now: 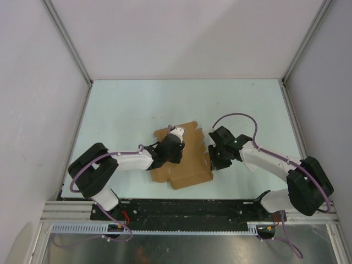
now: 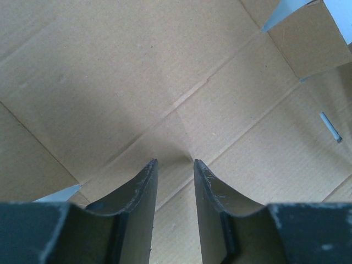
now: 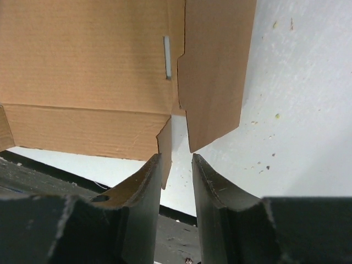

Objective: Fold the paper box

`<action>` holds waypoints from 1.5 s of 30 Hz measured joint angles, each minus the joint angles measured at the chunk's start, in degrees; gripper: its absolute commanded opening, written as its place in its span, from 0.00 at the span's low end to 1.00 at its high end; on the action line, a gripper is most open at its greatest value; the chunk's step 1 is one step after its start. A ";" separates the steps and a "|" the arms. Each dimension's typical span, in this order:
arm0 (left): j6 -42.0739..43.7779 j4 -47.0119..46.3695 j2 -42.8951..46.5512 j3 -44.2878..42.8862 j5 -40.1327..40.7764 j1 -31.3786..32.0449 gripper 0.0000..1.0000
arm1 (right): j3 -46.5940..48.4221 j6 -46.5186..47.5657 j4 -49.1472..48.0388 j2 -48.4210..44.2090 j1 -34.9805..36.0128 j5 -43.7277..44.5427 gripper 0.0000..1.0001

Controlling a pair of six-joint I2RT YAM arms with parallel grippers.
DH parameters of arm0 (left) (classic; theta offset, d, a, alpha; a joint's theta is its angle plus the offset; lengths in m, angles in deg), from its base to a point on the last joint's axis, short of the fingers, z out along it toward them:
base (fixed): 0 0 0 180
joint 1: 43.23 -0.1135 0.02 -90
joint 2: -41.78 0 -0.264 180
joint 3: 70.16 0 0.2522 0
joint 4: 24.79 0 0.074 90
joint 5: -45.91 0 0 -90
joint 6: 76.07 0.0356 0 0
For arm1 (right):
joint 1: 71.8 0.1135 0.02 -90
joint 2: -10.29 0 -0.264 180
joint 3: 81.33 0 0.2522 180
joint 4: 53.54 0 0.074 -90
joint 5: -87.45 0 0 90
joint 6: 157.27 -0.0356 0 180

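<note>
Your top camera hangs above and behind the arms and looks steeply down, far enough back to hold the whole table. Each wrist camera peers forward along its own jaws at close range. Behind the left gripper the paper box fills the view, while behind the right gripper you see the box's edge and bare table. All three views share that box.
</note>
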 measured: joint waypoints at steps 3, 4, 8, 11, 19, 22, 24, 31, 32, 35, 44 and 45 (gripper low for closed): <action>-0.09 0.00 0.00 0.00 0.00 0.00 0.37 | 0.00 -0.61 1.18 0.00 0.98 1.18 0.33; -0.09 0.00 0.00 0.00 0.00 0.00 0.37 | 0.00 -1.01 1.66 0.00 1.14 1.66 0.33; -0.13 0.00 0.00 0.02 0.00 0.00 0.37 | 0.00 -2.43 2.71 -0.02 1.25 3.02 0.35; -0.22 0.00 0.00 0.02 0.00 0.00 0.37 | -0.11 -3.58 2.89 -1.66 0.96 3.52 0.37; -0.26 -0.04 0.00 0.07 0.02 0.00 0.36 | -0.11 -5.99 0.26 -11.85 -8.02 3.04 0.35; -0.26 -0.02 0.00 0.07 0.02 0.00 0.36 | -0.11 -6.12 -2.14 -10.71 -11.21 1.55 0.33; -0.24 -0.02 0.00 0.07 0.02 0.00 0.36 | -0.11 -6.12 -4.02 -7.96 -11.78 0.17 0.32; -0.26 -0.04 0.00 0.07 0.04 -0.02 0.36 | -0.11 -6.19 -8.87 0.94 -10.64 -2.97 0.32; -0.26 -0.02 0.00 0.07 0.02 -0.02 0.36 | -0.11 -6.19 -9.40 1.51 -10.40 -3.21 0.32; -0.26 -0.02 0.00 0.07 0.04 -0.04 0.36 | -0.11 -6.25 -10.73 2.84 -9.64 -3.48 0.32; -0.26 -0.02 0.00 0.07 0.04 -0.04 0.36 | -0.11 -6.38 -12.87 8.17 -6.78 -2.01 0.32; -0.26 -0.04 0.00 0.07 0.04 -0.04 0.36 | -0.11 -6.36 -12.94 8.28 -6.64 -1.84 0.32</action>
